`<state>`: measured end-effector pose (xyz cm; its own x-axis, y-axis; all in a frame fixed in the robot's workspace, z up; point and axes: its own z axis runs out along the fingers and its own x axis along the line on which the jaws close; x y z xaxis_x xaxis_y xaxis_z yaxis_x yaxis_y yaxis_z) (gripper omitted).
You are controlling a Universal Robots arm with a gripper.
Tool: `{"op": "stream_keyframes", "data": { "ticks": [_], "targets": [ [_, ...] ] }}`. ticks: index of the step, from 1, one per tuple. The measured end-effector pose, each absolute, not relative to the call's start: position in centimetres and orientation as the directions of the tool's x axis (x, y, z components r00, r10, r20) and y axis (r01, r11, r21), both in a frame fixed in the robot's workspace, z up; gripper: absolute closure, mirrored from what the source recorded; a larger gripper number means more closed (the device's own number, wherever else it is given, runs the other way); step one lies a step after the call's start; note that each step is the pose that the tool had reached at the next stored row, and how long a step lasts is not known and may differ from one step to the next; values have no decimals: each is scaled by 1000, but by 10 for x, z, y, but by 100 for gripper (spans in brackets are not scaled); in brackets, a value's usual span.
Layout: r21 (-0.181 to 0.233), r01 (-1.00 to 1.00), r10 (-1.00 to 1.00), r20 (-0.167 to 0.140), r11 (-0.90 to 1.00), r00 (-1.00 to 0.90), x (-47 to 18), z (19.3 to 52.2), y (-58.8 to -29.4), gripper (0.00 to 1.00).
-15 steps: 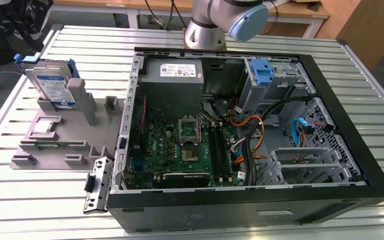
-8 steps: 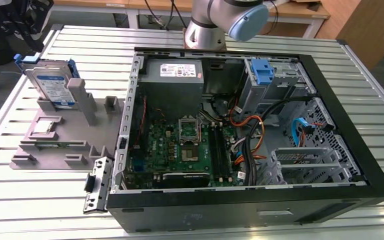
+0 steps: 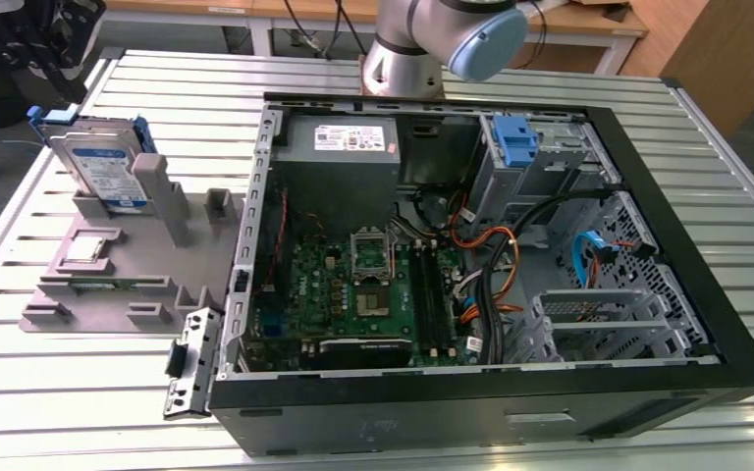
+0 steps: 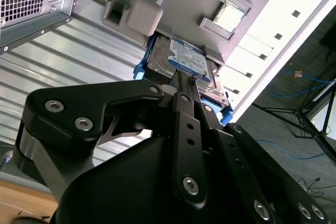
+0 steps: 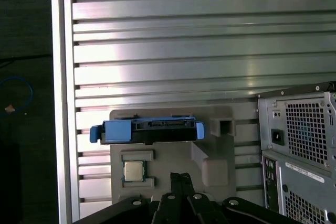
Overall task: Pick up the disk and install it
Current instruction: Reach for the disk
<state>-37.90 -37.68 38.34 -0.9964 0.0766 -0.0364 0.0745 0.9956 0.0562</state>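
Observation:
The disk (image 3: 105, 172) stands on edge in a slot of the grey holder (image 3: 129, 265) at the exterior view's left, silver with a white-and-blue label and blue rails. In the first wrist view the disk (image 5: 149, 129) is seen edge-on from well above, and in the second wrist view the disk (image 4: 184, 59) shows its label. My gripper (image 5: 181, 176) hangs above the holder, apart from the disk, its black fingers closed together with nothing between them. In the second wrist view the gripper (image 4: 188, 78) has its tips in line with the disk.
An open computer case (image 3: 482, 245) lies to the exterior view's right of the holder, with a blue-latched bay (image 3: 514, 142) at its far side. A small square chip (image 5: 133, 171) sits in the holder. The ribbed metal table (image 3: 89, 392) has dark floor beyond its edges.

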Motion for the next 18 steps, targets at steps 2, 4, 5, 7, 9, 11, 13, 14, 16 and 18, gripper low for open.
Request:
{"op": "stream_keyframes", "data": {
  "ticks": [2, 4, 5, 7, 9, 11, 13, 14, 16, 18],
  "targets": [
    [56, 75, 77, -36, 996, -996, -379, 383, -377, 90],
    [56, 74, 77, -37, 996, -996, -379, 383, -377, 90],
    [56, 75, 77, -36, 996, -996, -379, 383, -377, 90],
    [56, 74, 77, -37, 996, -996, -379, 383, -377, 90],
    [56, 75, 77, -36, 996, -996, -379, 382, -377, 90],
    [56, 74, 77, -37, 996, -996, -379, 381, -377, 90],
    [56, 75, 77, -37, 996, -996, -379, 379, -376, 90],
    [56, 75, 77, -36, 996, -996, -379, 379, -376, 90],
    [56, 74, 77, -36, 996, -996, -379, 377, -373, 90],
    [56, 74, 77, -36, 996, -996, -379, 376, -369, 90]
  ]
}}
